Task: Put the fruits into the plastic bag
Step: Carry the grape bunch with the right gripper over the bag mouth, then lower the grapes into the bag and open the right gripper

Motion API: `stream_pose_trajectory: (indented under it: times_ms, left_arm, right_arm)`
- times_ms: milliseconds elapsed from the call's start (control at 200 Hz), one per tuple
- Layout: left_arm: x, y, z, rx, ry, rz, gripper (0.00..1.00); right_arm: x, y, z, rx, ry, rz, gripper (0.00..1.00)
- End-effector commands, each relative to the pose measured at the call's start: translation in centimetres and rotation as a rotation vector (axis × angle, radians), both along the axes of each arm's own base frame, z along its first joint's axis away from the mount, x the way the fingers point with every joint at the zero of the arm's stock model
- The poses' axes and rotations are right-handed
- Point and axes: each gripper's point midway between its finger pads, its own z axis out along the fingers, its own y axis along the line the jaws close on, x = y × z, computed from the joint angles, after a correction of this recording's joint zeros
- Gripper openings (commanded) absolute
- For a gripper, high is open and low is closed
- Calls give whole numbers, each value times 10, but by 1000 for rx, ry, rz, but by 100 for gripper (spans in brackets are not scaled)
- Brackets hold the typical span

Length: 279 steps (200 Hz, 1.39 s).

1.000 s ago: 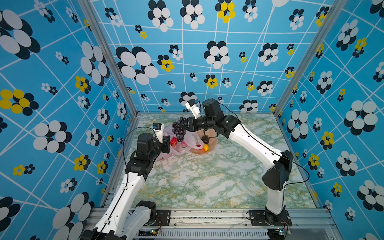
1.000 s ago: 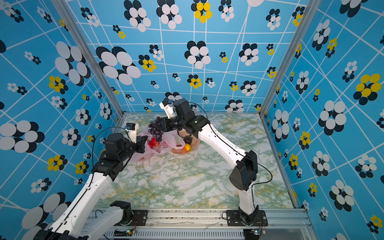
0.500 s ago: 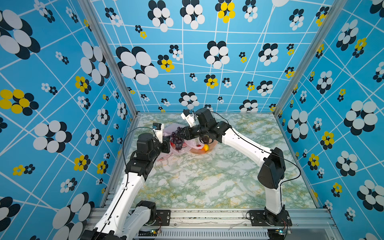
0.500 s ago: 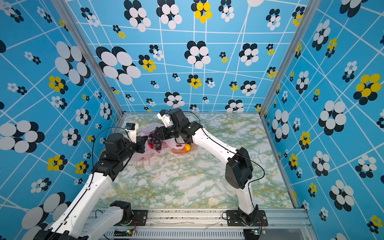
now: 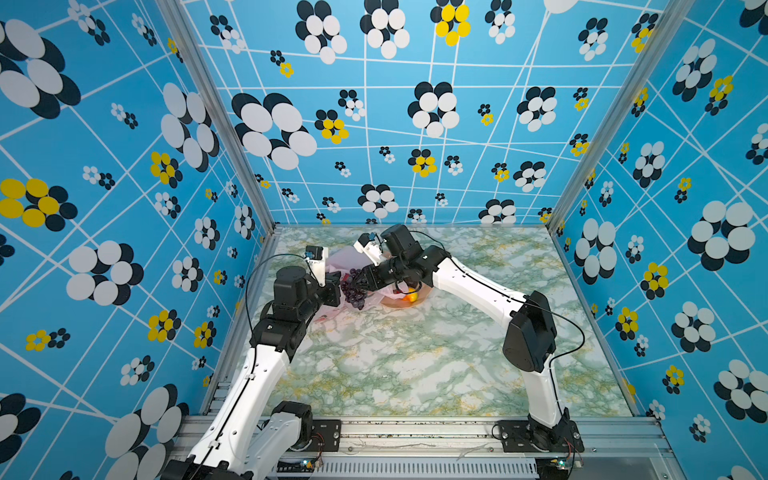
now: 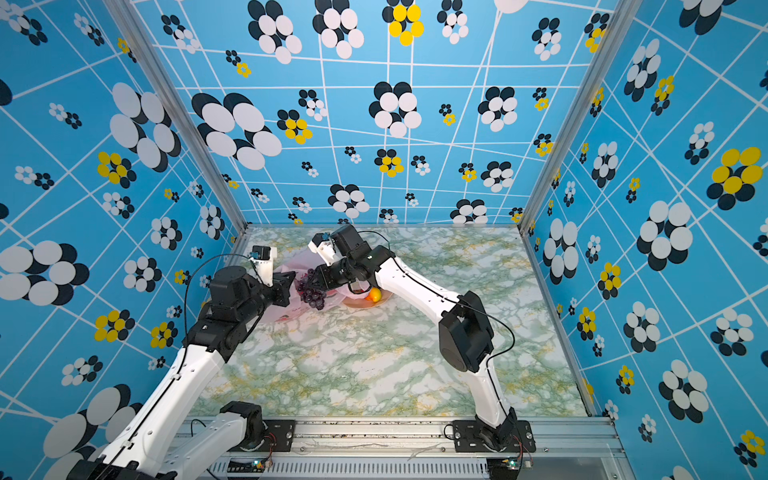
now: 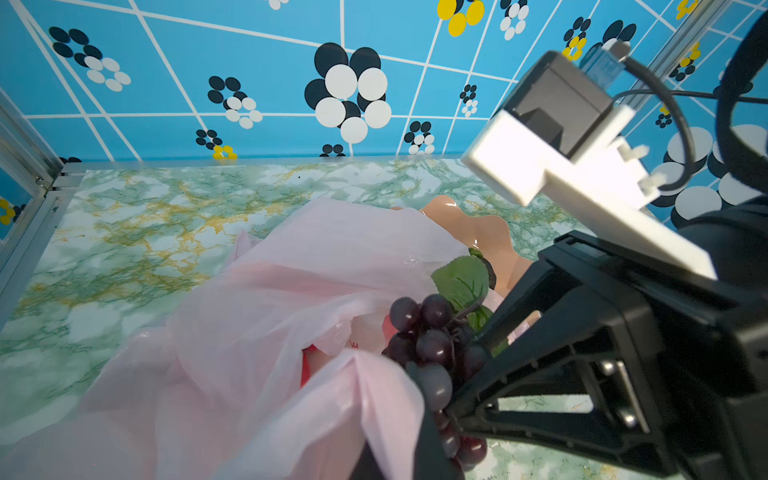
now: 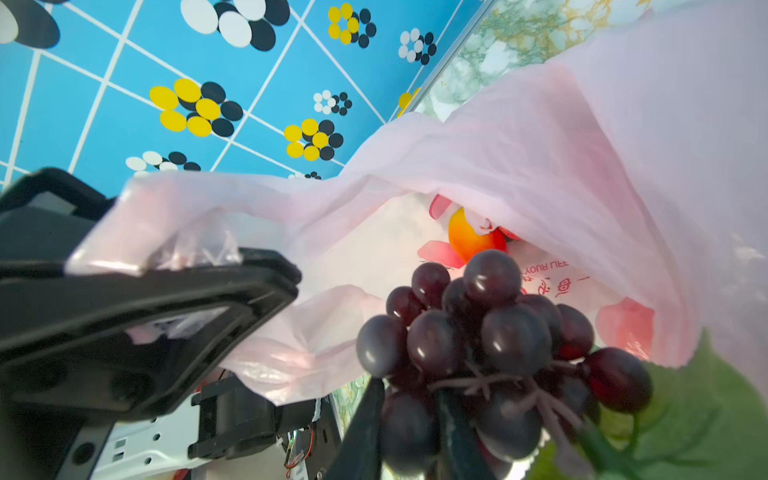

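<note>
bowl (image 5: 401,305) w/ mango (image 5: 411,296) beside bag (image 5: 340,262)

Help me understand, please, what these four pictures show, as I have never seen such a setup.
These are two white robot arms bolted to the front of a marble-patterned table, each ending in a two-fingered clamp called a gripper. Two pictures look down on the whole scene from overhead. The other two come from small cameras on the arms' wrists. On the table lie a thin pink plastic bag and a peach bowl with a yellow-orange fruit in it. The left gripper pinches the bag's edge, lifting its mouth. The right gripper holds a dark grape bunch at that opening.
</note>
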Motion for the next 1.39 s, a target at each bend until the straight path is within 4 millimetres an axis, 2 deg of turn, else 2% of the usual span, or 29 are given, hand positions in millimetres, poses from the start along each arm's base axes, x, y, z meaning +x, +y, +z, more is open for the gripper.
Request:
stream_pose_trajectory:
  times_ms: [0,230,290,300,335,500,610,745,855,960,1075,1390]
  left_arm:
    - [-2,-2,18,-17,-50,-11,0]
    - [-2,-3,19,-26,-55,-15,0]
    - [-2,-3,21,-28,-61,-16,0]
    - [-2,-3,21,-28,-61,-16,0]
    - [-3,-3,21,-28,-63,-15,0]
    - [-6,-6,26,-44,-83,-32,0]
    - [-7,-9,29,-53,-92,-48,0]
    - [-8,-9,30,-55,-95,-49,0]
    - [-9,-11,30,-62,-96,-60,0]
    - [-9,-13,30,-71,-89,-71,0]
    - [-8,-13,29,-76,-87,-65,0]
    - [-3,-12,26,-103,-65,-53,0]
  right_arm:
    - [-10,8,10,19,-5,58,22]
    - [-10,13,3,17,13,71,22]
    - [-12,15,7,27,19,79,22]
    - [-11,17,-4,14,35,79,22]
    - [-11,19,-10,7,47,84,22]
    - [-7,23,-23,-20,70,80,22]
    - [5,23,-26,-52,42,39,22]
    - [32,20,-9,-54,-48,-54,22]
    - [59,19,14,6,-104,-159,22]
    - [71,27,36,110,-102,-204,22]
    - [62,45,40,212,3,-153,21]
    - [7,73,-10,191,193,11,23]
